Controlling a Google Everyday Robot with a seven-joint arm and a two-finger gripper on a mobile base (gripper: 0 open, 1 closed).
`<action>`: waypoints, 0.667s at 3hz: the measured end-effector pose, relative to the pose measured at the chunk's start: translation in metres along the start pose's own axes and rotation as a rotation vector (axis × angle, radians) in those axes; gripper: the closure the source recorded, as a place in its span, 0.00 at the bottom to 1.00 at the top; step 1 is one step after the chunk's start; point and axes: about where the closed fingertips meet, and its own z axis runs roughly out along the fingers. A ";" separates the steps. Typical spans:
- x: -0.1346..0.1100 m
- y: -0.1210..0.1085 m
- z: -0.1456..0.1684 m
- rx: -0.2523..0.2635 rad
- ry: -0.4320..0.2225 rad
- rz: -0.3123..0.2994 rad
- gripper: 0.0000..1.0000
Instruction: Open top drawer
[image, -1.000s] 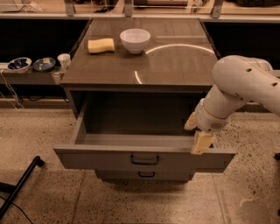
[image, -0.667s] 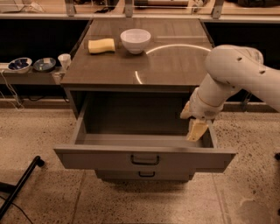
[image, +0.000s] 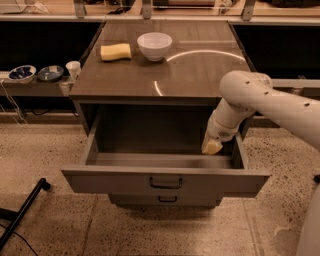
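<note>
- Camera view: the top drawer is standing pulled far out from under the table, and its inside is showing no contents.
- The small dark handle is sitting at the centre of the flat front, and nothing is touching it.
- The tool is hanging inside the open drawer on its right side, near the right wall and well apart from the handle. The pale arm is reaching down to it from the right.
- The tool is nearly clenched; whether it is still closing, it is not possible to tell here.
- A white bowl and a yellow sponge are lying at the back of the table.
- A narrower drawer below is sitting closed.
- As a judgement, the opening is looking nearly or fully done. To finish well, the arm should be lifting the tool straight up and out, without brushing the right wall or the front, so that the drawer is not being pushed back in.
</note>
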 end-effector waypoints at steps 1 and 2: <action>0.000 0.016 0.026 -0.059 -0.021 0.070 1.00; -0.003 0.056 0.024 -0.119 -0.041 0.128 1.00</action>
